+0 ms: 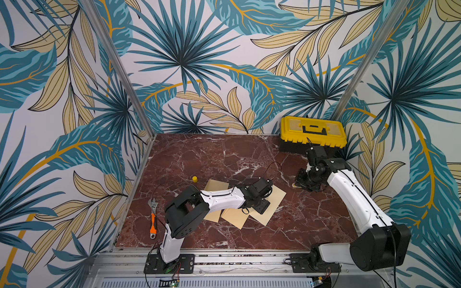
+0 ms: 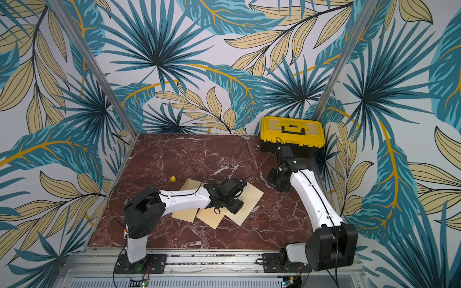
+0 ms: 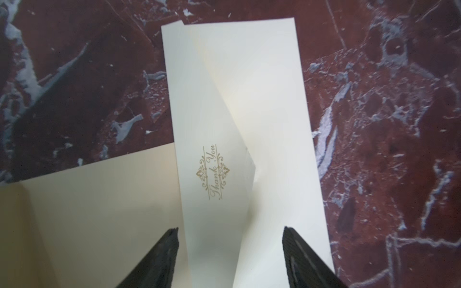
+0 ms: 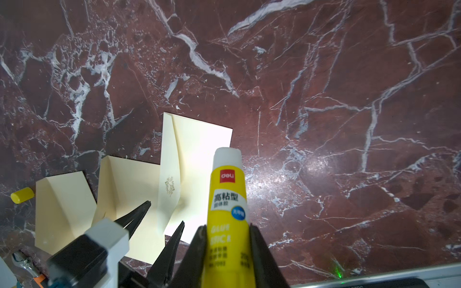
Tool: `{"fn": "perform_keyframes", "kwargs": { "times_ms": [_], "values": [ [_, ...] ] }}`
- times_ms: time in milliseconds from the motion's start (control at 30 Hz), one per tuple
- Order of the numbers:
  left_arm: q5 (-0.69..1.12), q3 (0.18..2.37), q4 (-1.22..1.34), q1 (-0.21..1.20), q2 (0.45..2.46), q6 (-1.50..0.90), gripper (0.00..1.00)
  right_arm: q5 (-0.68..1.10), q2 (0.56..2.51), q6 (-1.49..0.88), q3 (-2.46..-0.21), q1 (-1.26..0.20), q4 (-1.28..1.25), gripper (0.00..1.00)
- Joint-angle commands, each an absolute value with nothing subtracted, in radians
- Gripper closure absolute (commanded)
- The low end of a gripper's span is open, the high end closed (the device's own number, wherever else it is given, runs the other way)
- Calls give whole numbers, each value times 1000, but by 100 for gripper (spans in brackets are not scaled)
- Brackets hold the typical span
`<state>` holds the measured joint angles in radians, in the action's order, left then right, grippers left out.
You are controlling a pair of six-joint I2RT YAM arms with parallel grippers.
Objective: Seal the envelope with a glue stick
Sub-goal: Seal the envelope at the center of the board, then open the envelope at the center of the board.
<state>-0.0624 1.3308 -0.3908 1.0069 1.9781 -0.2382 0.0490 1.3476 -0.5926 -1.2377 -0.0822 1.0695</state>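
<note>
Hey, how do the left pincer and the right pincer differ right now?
The left pincer is open and empty; the right pincer is shut on the uncapped glue stick. The left pincer hangs over the "Thank You" envelope; the right pincer is off to the side of the envelopes, over the bare marble tabletop. Both are black.

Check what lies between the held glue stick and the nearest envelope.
Nothing but bare marble tabletop, seen in both top views. The right gripper holds the glue stick uncapped, apart from that envelope.
</note>
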Motion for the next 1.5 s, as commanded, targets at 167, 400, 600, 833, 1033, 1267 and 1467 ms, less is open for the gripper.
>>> {"fn": "perform_keyframes", "kwargs": {
  "times_ms": [167,400,600,833,1033,1267,1467],
  "values": [
    [-251,1402,-440,1030,2067,-144,35,58,1336,-568,-1218,-76,1103,100],
    [-191,1378,-420,1009,2058,-166,49,66,1333,-560,-1216,-74,1103,100],
    [-88,1295,-332,952,1969,-207,57,79,1337,-562,-1213,-74,1094,100],
    [-21,1254,-287,892,1914,-230,60,101,1347,-565,-1218,-74,1089,100],
    [-137,1259,-291,897,1919,-192,45,106,1349,-564,-1218,-75,1089,100],
    [-306,1273,-234,929,1948,-63,44,107,1353,-560,-1221,-75,1089,100],
    [-347,1287,-217,954,1992,24,41,102,1350,-558,-1223,-74,1094,100]
  ]
}}
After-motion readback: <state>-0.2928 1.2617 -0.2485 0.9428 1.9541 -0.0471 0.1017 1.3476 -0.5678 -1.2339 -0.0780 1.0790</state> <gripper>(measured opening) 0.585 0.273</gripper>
